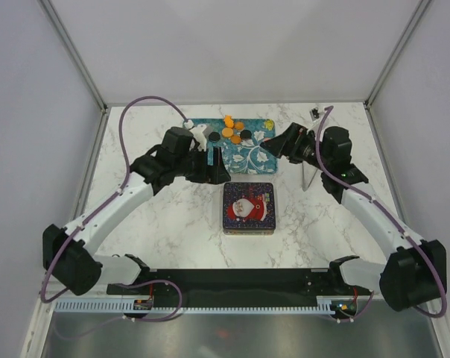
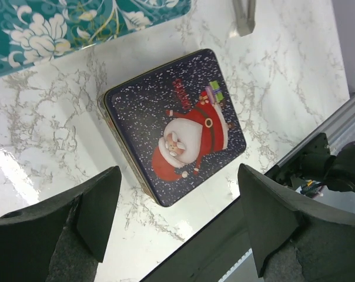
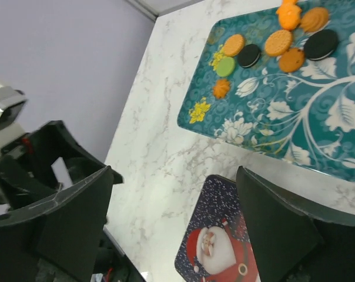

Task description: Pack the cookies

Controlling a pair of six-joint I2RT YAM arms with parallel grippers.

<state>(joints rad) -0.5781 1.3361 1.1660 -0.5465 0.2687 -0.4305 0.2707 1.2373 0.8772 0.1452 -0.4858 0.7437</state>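
The left gripper [image 2: 178,214] hangs with its fingers spread wide and nothing between them. It looks down at a slant on a square tin [image 2: 174,126] with a Santa on its lid. The lid is on, and the tin lies flat on the marble desk [image 1: 173,216], just in front of the teal flowered tray [image 3: 295,129]. The right gripper [image 3: 174,217] is likewise spread and empty, poised by the tray's right end, with a corner of the tin showing below it.

The cookies [image 3: 278,42] lie in a loose cluster along the far side of the tray, apart from both grippers. They are orange, black and one green disc, some touching their neighbours, with a small orange piece a little aside, nearer the tray's edge. None is in the tin.

By the look of them they are light, thin and stiff, and probably smooth enough to skate on the glossy tray if nudged. Lying flat, they offer only their rims. I would come straight down and pinch one across its width, starting at the edge of the cluster where the fingers have room. The tin likely needs opening first, with its lid taken by two opposite edges
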